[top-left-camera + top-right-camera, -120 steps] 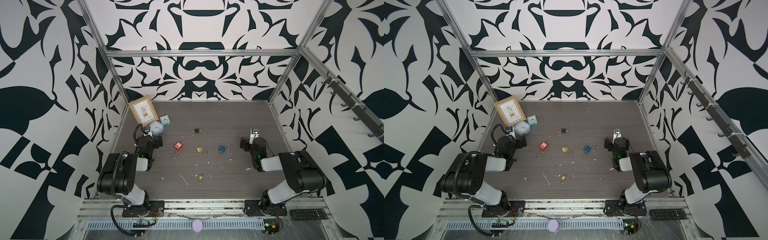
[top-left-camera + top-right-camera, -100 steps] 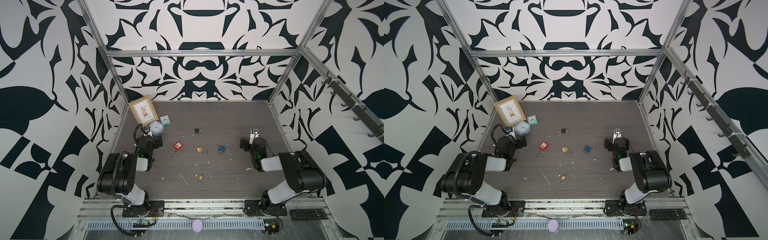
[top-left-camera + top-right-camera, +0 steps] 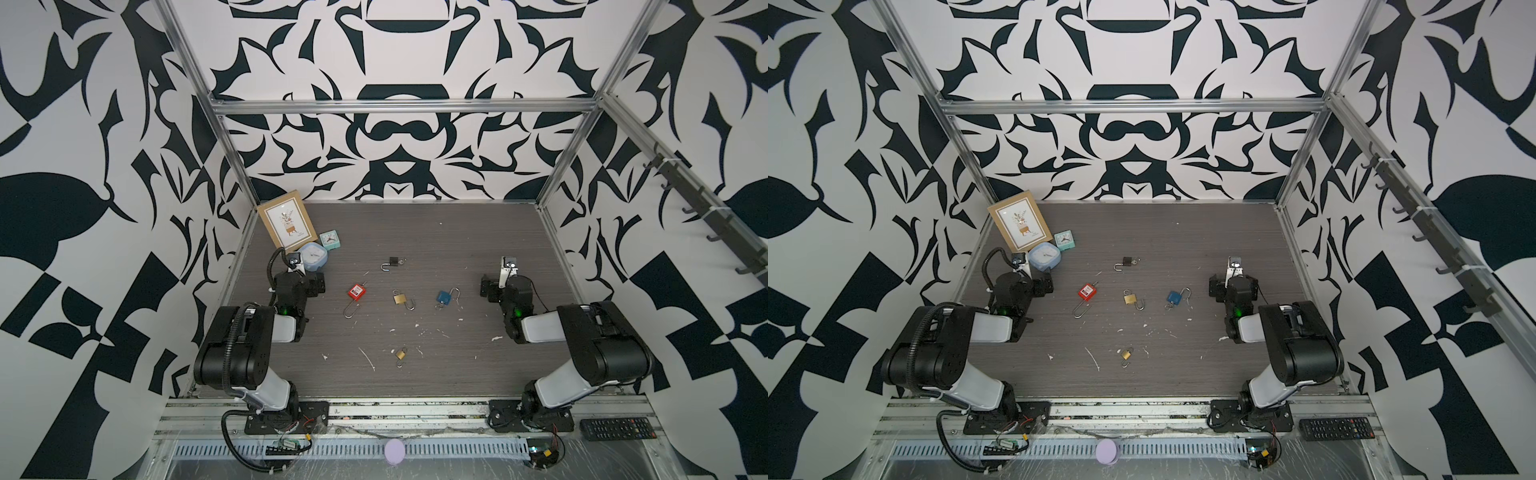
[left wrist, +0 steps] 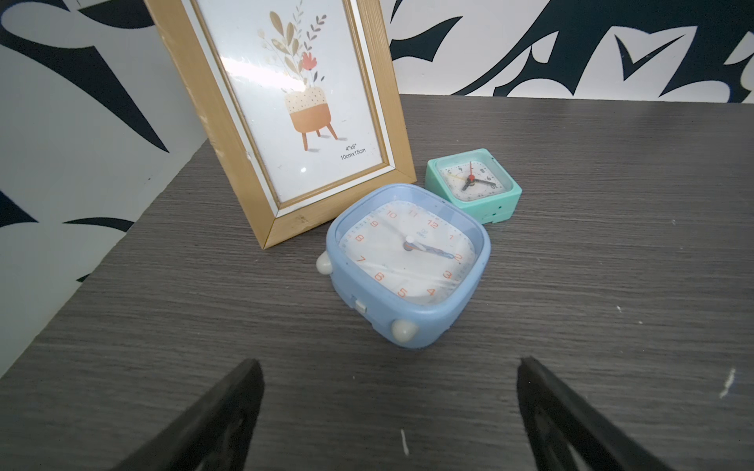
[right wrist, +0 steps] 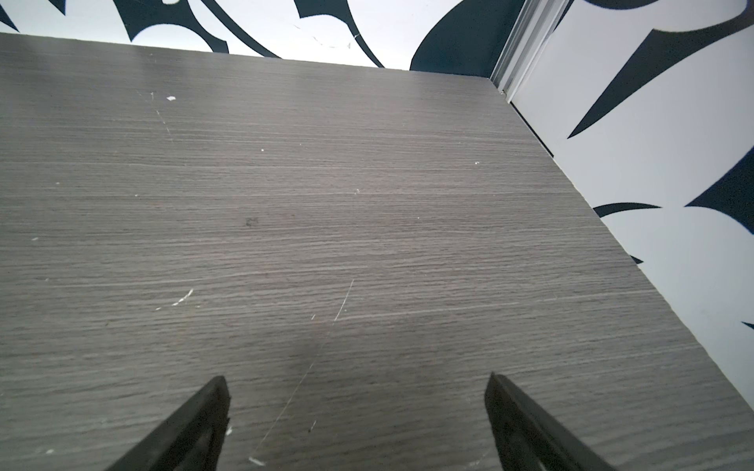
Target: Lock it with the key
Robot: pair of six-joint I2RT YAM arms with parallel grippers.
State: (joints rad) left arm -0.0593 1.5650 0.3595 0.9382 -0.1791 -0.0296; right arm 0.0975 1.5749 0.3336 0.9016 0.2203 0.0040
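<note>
We see both claws spread wide, empty: left claw near a blue clock, right claw over the worktop, red padlock between them.

Five padlocks lie flat mid-table, apart from one another, every shackle swung open.
- Black padlock: farthest back; what looks like a key at its side, too small to confirm.
- Red padlock: left, long thin shackle.
- Brass padlock: centre.
- Blue padlock: right of it.
- Small brass padlock: nearest the front.
</note>
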